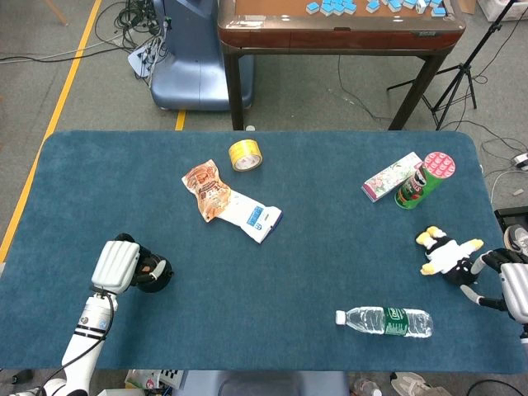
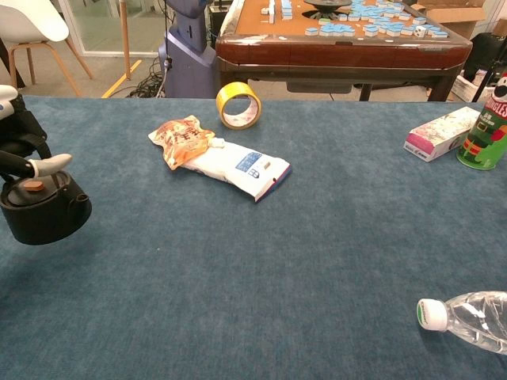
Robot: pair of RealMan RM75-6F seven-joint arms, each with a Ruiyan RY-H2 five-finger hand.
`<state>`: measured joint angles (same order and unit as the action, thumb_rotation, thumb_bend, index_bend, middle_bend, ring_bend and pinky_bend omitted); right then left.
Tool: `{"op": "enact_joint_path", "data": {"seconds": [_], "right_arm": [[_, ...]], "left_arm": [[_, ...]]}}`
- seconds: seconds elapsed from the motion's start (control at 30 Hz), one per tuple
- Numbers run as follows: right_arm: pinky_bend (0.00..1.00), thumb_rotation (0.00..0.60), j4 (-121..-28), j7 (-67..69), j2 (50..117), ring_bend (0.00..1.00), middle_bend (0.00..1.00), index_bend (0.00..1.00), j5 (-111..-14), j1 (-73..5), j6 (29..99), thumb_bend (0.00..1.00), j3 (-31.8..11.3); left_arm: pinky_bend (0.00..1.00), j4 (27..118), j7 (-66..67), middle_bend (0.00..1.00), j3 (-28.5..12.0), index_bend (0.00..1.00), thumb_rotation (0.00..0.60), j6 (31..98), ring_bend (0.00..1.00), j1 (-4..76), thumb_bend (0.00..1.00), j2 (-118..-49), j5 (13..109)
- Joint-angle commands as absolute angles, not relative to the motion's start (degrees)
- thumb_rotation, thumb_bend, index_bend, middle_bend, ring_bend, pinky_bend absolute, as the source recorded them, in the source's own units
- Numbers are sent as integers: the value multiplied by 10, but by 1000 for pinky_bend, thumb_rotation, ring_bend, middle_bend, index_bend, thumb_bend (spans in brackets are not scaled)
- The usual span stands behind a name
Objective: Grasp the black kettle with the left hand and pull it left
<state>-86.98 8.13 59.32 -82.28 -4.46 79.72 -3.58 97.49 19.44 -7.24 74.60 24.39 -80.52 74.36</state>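
The black kettle [image 2: 41, 212] is held just above the table [image 1: 330, 247] near its left side, gripped at its handle by the left hand [image 1: 115, 264], so the pull to the left looks well along; to finish cleanly I would keep the pull low and level so the pot stays upright over the cloth and stops short of the edge. The left fingers [image 2: 49, 165] are curled in over the handle, one lying just above the lid, while the right hand [image 1: 513, 289] rests at the far right with fingers spread, near the plush toy [image 1: 445, 252], gripping nothing I can see
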Motion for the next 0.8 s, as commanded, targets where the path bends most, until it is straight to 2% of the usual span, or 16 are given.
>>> {"op": "enact_joint_path", "data": {"seconds": [0.03,0.13,0.4,0.57,0.7,0.8], "right_arm": [[286,600,-870,82,593,283,459,541,-823,-44,798,178,-36],[286,600,-870,82,592,282,459,541,-823,-44,799,179,-36],[286,600,-873,82,592,283,459,540,-824,-42,801,178,-36],[286,600,-875,81,591,283,459,541,-824,-42,801,178,-36],[286,600,-876,80,590,283,459,540,-824,-41,802,179,-36],[286,600,-877,79,589,283,459,541,-824,-41,802,178,-36]], "left_arm": [[451,975,198,1000,-72,1000,447,745,997,244,308,-805,743],[495,976,201,1000,-72,1000,497,744,1000,244,309,-804,744],[516,979,206,1000,-73,1000,518,744,1000,243,309,-803,741],[516,978,205,1000,-74,1000,498,746,1000,242,309,-804,742],[516,977,202,1000,-75,1000,433,746,1000,241,308,-803,743],[516,978,198,1000,-76,1000,418,745,1000,241,309,-802,743]]}}
